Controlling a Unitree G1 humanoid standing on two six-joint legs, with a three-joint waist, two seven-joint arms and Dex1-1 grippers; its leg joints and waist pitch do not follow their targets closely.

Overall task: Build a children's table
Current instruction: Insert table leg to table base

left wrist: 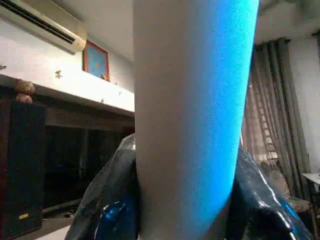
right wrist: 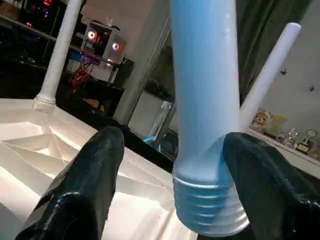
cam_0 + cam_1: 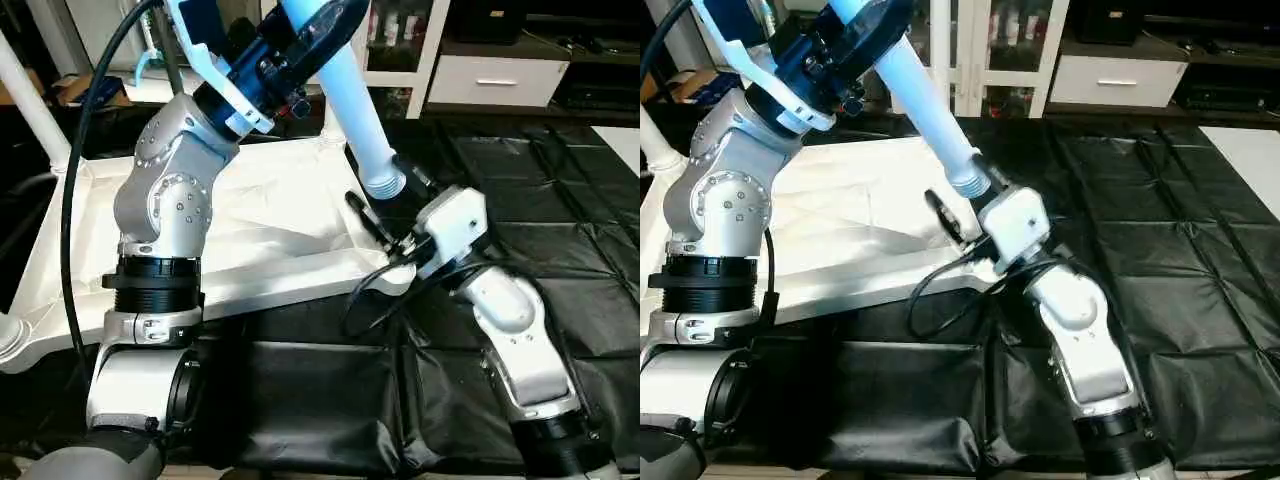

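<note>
- Head views: black quilted cloth (image 3: 560,220) covers your bench. On it lies the upturned table top (image 3: 260,235). One leg (image 3: 355,100) slants from the left gripper (image 3: 285,45) at 11 o'clock down to its threaded end by the near corner socket.
- Left wrist: dark fingers (image 1: 107,210) clamp the leg.
- Right wrist: right gripper (image 2: 200,185) jaws wide, straddling the thread. Two more legs (image 2: 57,50) stand upright; three counted.
</note>
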